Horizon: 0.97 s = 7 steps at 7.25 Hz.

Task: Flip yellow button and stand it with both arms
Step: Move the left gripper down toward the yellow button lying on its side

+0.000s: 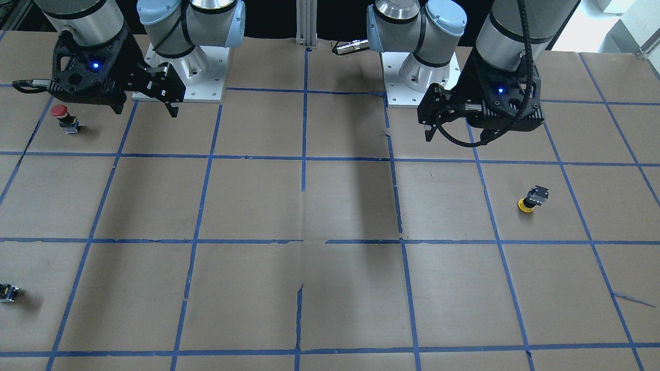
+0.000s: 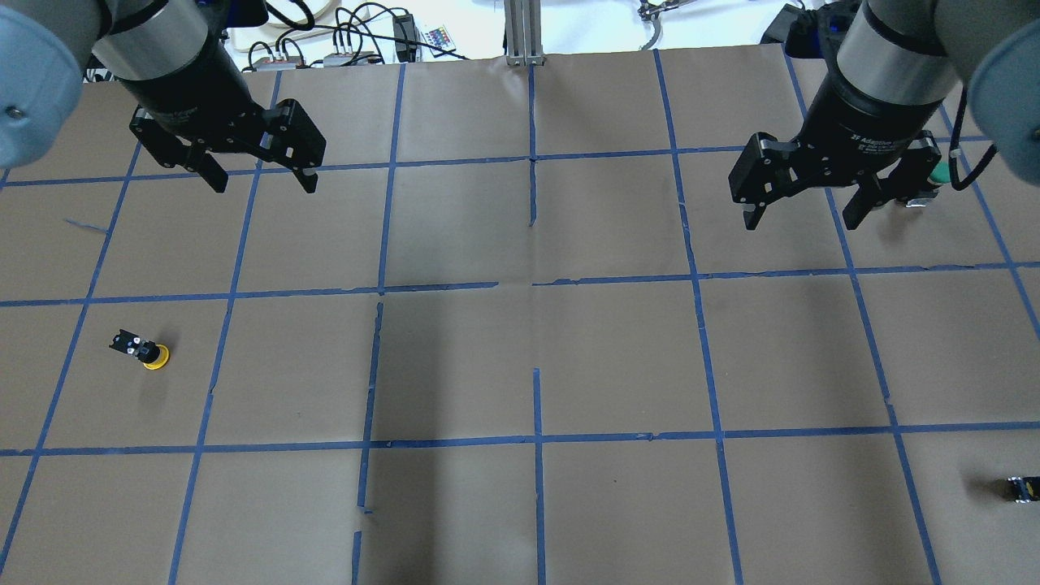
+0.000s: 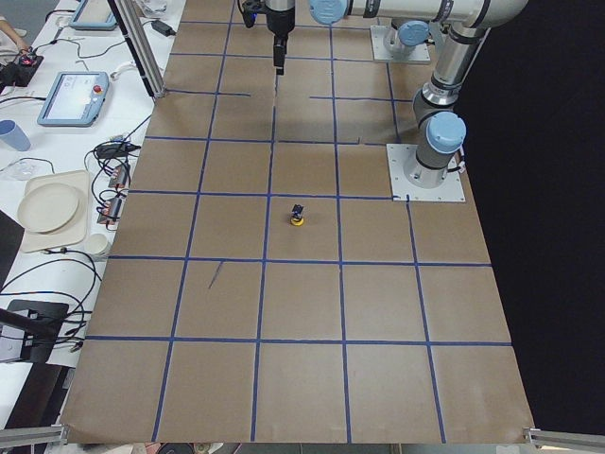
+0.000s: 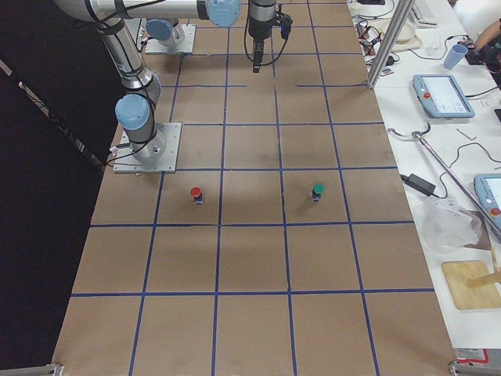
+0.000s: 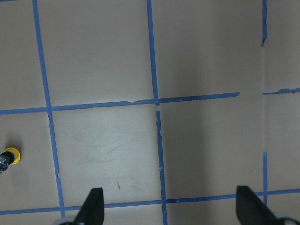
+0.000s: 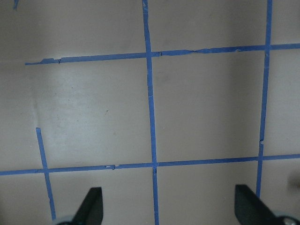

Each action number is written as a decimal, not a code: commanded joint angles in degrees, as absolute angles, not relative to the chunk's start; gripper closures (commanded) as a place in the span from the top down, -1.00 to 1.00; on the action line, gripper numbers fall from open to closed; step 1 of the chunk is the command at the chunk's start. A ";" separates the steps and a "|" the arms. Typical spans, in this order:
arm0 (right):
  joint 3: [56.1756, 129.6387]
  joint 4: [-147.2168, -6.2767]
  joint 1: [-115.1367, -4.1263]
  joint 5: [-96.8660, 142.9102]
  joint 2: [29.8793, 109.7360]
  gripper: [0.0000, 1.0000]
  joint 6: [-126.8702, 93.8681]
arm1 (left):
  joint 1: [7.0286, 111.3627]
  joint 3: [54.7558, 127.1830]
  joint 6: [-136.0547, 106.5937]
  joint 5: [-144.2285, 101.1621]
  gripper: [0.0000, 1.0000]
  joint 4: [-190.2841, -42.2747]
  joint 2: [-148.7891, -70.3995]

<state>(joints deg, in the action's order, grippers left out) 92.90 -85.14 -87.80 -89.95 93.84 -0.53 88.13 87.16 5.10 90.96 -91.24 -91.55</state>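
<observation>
The yellow button (image 2: 146,353) rests tilted on its yellow cap, black contact block up, on the paper at the table's left side. It also shows in the front view (image 1: 531,199), the left side view (image 3: 297,218) and at the left edge of the left wrist view (image 5: 9,157). My left gripper (image 2: 265,184) hangs open and empty, high above the table and farther back than the button; it also shows in the front view (image 1: 456,135) and its own wrist view (image 5: 169,206). My right gripper (image 2: 800,221) is open and empty on the right side (image 1: 147,109) (image 6: 168,206).
A red-capped button (image 1: 64,117) stands near the right arm's base. A green-capped button (image 4: 317,190) stands beyond the right gripper. The red-capped button's dark block (image 2: 1022,487) shows at the near right edge. Blue tape lines grid the brown paper.
</observation>
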 commanded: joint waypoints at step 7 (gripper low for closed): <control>92.90 -85.25 -87.80 -89.83 93.78 1.00 -0.53 | 55.93 103.67 49.99 92.29 0.97 -74.38 -97.47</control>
